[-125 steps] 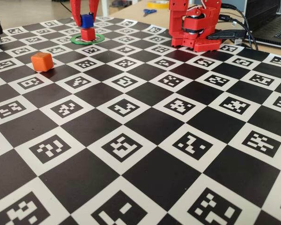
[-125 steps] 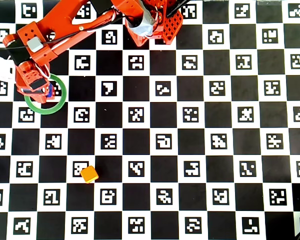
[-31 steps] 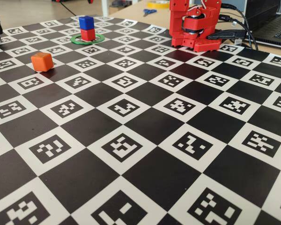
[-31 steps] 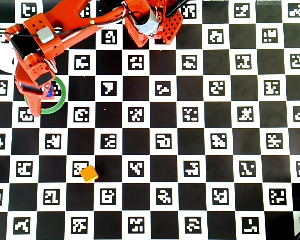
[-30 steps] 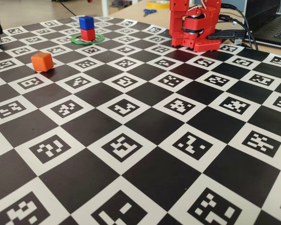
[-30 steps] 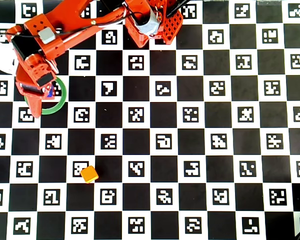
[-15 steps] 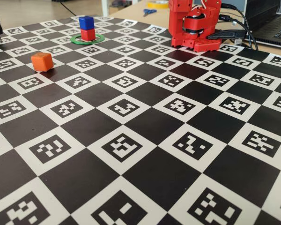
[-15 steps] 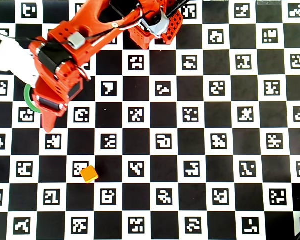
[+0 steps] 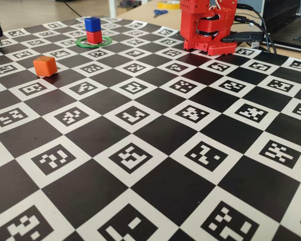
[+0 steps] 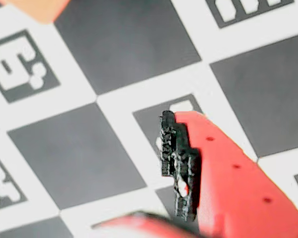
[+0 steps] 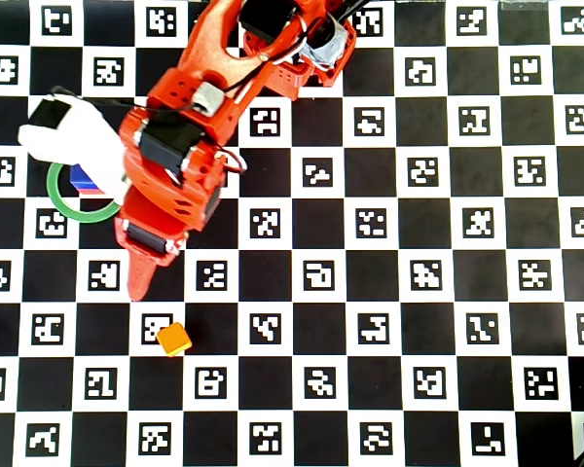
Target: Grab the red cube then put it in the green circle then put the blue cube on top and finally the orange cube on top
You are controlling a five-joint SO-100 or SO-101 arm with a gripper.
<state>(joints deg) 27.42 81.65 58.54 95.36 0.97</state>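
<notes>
I am swinging the gripper point(image 11: 136, 282) off the stack and toward the near side of the checkered marker board point(image 11: 389, 292); in the overhead view its red tip is now sitting well clear of the green circle point(image 11: 60, 202), where half a second ago it was still overlapping the ring's edge. It is carrying nothing. Whether the jaws are parted I cannot tell: the wrist view is showing one red finger with a black ridged pad point(image 10: 176, 161) and only a blurred red edge at the bottom of the frame. In the fixed view the blue cube point(image 9: 92, 23) is resting squarely on the red cube point(image 9: 94, 36) inside the green circle, standing free of the arm, so I am judging the first two placements done and the last pick under way. The orange cube point(image 11: 173, 339) is lying on the board just ahead of the fingertip and slightly to its right in the overhead view, near but not touching; the wrist view is catching only an orange corner at its top-left edge. I am expecting to need a further advance and a descent.
</notes>
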